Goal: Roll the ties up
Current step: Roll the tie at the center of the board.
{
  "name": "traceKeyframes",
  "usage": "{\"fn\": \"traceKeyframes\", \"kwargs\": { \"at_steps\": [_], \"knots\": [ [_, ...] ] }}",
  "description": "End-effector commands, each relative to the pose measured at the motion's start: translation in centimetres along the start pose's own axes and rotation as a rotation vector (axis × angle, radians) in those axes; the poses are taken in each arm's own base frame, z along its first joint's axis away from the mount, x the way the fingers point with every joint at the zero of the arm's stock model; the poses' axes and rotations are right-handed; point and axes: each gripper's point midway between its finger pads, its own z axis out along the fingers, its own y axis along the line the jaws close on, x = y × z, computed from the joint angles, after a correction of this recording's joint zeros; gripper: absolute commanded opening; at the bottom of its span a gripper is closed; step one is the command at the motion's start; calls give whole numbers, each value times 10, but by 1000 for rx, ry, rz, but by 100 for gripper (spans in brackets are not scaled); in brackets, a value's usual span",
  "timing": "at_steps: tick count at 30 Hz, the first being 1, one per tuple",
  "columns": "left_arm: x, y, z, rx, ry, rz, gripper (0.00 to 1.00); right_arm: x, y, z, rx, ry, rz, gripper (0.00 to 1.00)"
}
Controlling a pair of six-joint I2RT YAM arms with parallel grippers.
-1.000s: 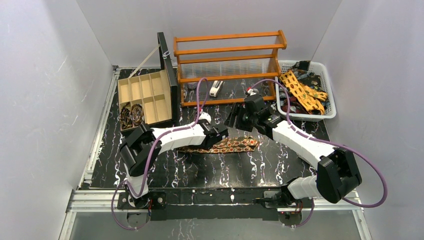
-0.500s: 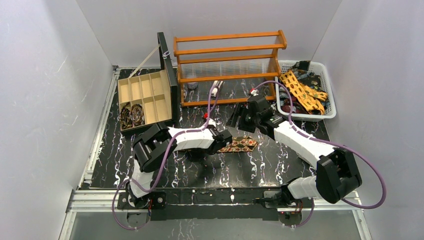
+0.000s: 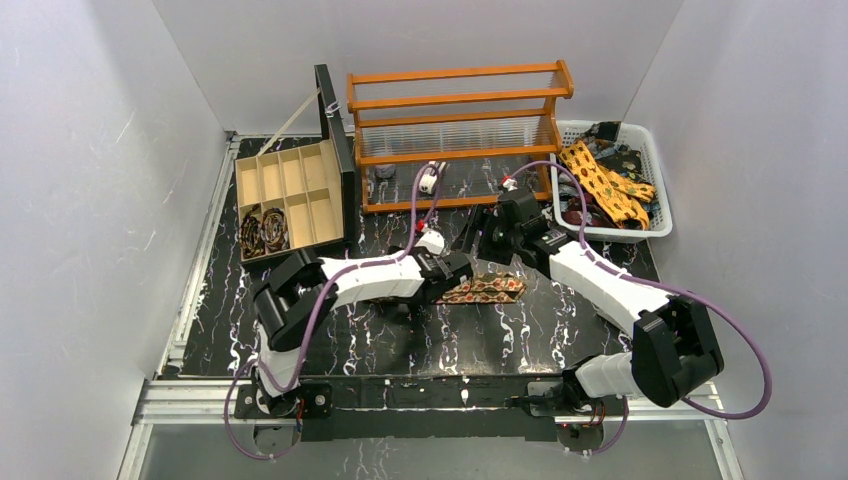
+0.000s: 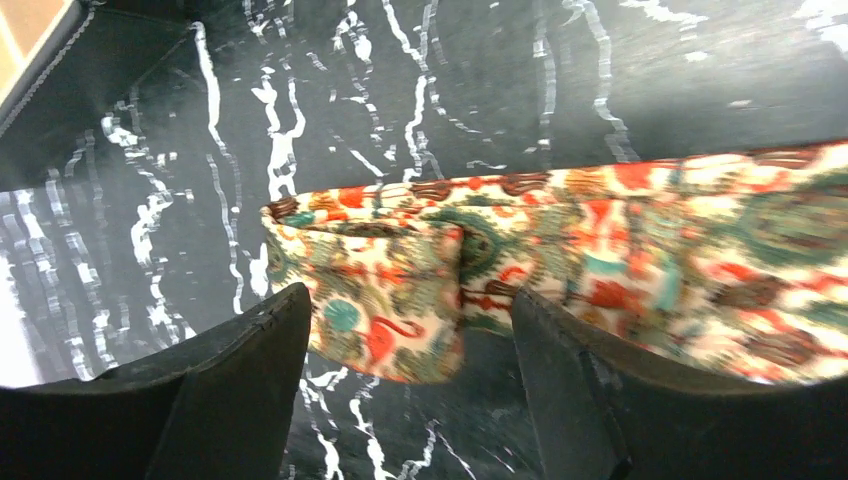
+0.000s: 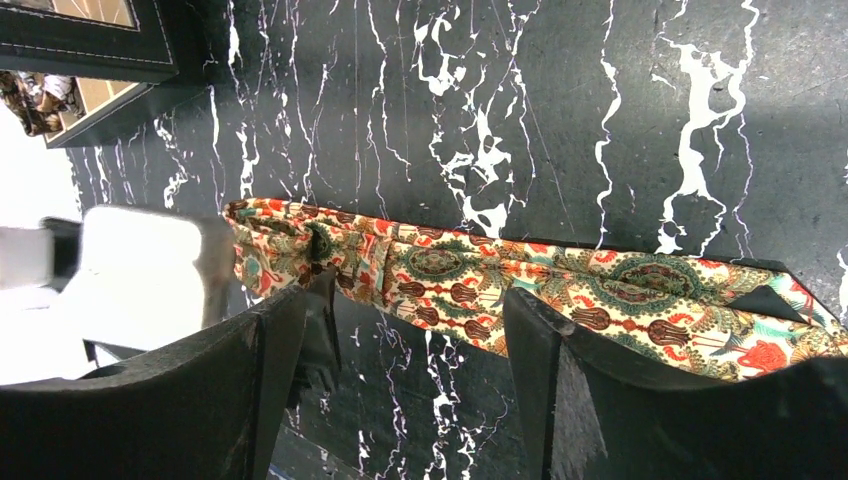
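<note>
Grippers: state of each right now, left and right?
Left gripper: open, straddling the folded end of the tie.
Right gripper: open, over the tie, holding nothing.
</note>
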Motion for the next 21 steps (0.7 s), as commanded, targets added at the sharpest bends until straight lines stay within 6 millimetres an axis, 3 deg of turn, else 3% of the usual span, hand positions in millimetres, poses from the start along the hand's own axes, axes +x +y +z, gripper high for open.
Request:
{"fn": "traceKeyframes", "kwargs": {
  "at_steps": [1, 4, 9, 14, 17, 21],
  "knots": [
    [-44, -1, -47, 208, -98, -202, 72, -3, 5, -1, -50, 6, -18, 81],
    [-50, 14, -68, 313, -145, -317, 76, 3, 19, 1, -141, 41, -58, 82],
    [-29, 55, -68, 383, -152, -494, 79, 8, 56, 5, -368, 87, -205, 80],
    [3, 91, -41, 429, -76, -680, 81, 14, 91, 28, -447, 164, -272, 70],
    [23, 105, -25, 440, -25, -770, 83, 43, 103, 50, -359, 275, -244, 62],
    [44, 104, -9, 501, 62, -859, 84, 67, 131, 60, -321, 255, -239, 47]
  ]
}}
